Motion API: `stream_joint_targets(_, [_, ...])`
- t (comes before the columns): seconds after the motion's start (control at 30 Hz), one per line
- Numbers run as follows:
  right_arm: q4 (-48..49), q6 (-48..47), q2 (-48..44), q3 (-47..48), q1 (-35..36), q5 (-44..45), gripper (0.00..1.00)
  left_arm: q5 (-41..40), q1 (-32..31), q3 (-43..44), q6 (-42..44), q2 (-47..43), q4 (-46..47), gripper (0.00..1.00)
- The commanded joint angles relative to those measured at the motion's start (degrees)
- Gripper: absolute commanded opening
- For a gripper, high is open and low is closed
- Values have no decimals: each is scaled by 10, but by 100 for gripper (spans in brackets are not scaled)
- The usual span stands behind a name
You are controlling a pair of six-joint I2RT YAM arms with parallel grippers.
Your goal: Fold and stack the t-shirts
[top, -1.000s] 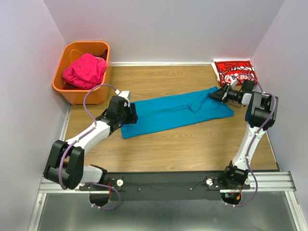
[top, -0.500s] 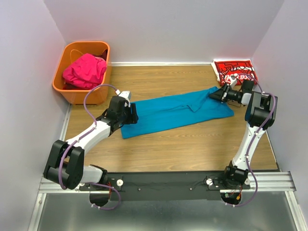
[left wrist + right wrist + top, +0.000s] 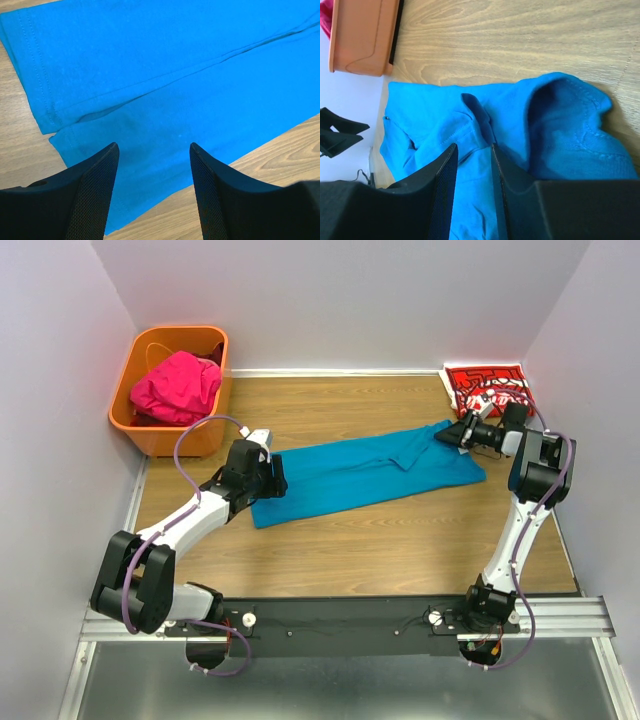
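Observation:
A teal-blue t-shirt [image 3: 370, 470] lies folded in a long strip across the wooden table. My left gripper [image 3: 276, 480] hovers over its left end, open, with hem and table showing between the fingers [image 3: 95, 195]. At the shirt's right end, by the collar [image 3: 570, 115], my right gripper [image 3: 445, 438] sits low over the cloth. Its jaws stand a narrow gap apart, with a fold of teal cloth [image 3: 472, 165] in the gap. The red t-shirt [image 3: 490, 385] with white print lies folded at the back right. The magenta-pink t-shirt [image 3: 175, 385] is bunched in the basket.
The orange plastic basket [image 3: 140, 350] stands in the back left corner against the walls. White walls close the table on the left, back and right. Bare wood [image 3: 400, 540] runs between the teal shirt and the arm bases.
The right jaws have narrowed a little and the right gripper has edged slightly toward the back. The left arm and all the shirts have stayed put.

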Motion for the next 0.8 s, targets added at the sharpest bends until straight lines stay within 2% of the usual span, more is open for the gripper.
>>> stream_joint_targets(0.0, [-4, -5, 19, 6, 1, 13, 40, 3, -5, -8, -5, -6, 0, 66])
stream_joint_targets(0.27, [-4, 7, 15, 12, 6, 23, 39, 3, -5, -8, -4, -5, 0, 66])
stream_joint_targets(0.47, [-2, 26, -81, -25, 15, 104, 39, 2, -6, -7, -9, -3, 9, 66])
stream_joint_targets(0.57, [1, 56, -138, -39, 20, 170, 42, 0, -6, -2, -8, 6, 16, 66])
stream_joint_targets(0.67, [13, 76, -164, -39, 37, 166, 44, -6, -7, 10, -5, 20, 17, 66])
stream_joint_targets(0.77, [35, 116, -145, -26, 74, 119, 47, -9, -6, 27, -1, 43, 14, 66])
